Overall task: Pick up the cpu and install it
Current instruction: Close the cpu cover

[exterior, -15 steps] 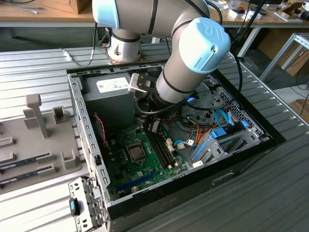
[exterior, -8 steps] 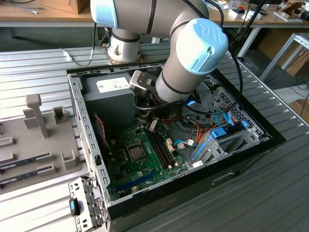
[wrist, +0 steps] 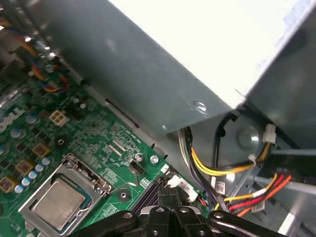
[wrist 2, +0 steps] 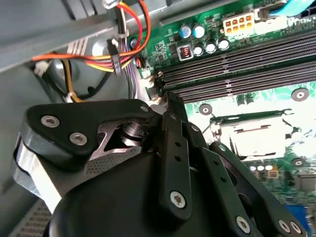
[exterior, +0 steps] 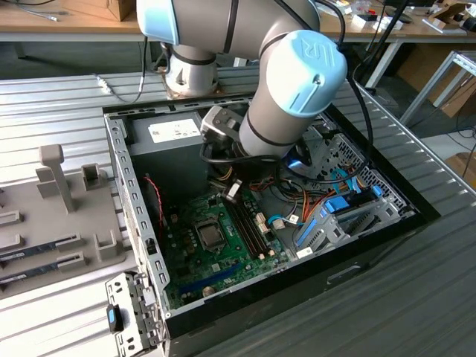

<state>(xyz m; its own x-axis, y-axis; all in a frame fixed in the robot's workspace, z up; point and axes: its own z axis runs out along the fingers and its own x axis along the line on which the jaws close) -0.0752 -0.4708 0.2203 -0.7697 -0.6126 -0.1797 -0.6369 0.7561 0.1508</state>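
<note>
While the small silver-topped square cpu [wrist: 58, 203] already sits inside the metal-framed socket [wrist: 94, 180], the black gripper [wrist: 169, 196], fingers pinched together and empty, hovers just beside that socket, so securing the frame seems the step in hand.

Black linkage gripper [wrist 2: 174, 106] over green motherboard [wrist 2: 276, 106].
Fingers shut, empty; tips near long black memory slots [wrist 2: 237, 74], metal-framed socket [wrist 2: 252, 136] just beside.

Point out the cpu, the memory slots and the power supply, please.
cpu [wrist: 58, 203], first wrist view, middle of its metal top.
memory slots [wrist 2: 247, 69], second wrist view, middle of one slot.
power supply [exterior: 175, 132], exterior view, its label.
</note>
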